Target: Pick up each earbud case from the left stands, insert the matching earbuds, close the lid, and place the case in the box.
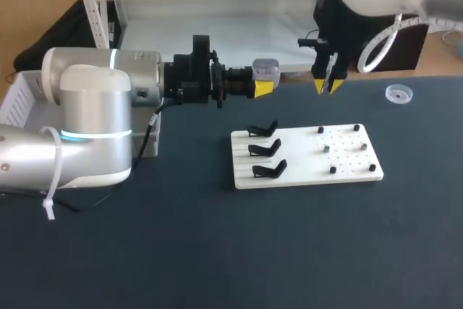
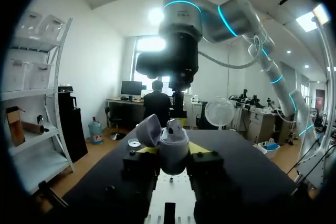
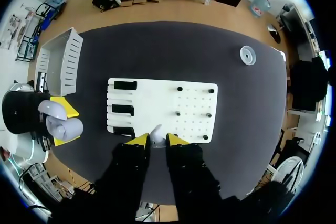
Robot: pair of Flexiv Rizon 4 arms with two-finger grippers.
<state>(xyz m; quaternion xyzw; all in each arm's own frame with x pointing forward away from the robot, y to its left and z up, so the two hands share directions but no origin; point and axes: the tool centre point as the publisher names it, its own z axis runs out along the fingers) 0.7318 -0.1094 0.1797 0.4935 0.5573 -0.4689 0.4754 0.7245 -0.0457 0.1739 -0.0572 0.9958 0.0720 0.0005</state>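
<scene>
I find no writing, number, label or sign that I can read from here: none on the earbud case gripped in my left claw, none on the earbud pinched in my right claw, none on the white board under that claw

Open-lidded lavender earbud case in the left end effector, right arm directly ahead.
</scene>
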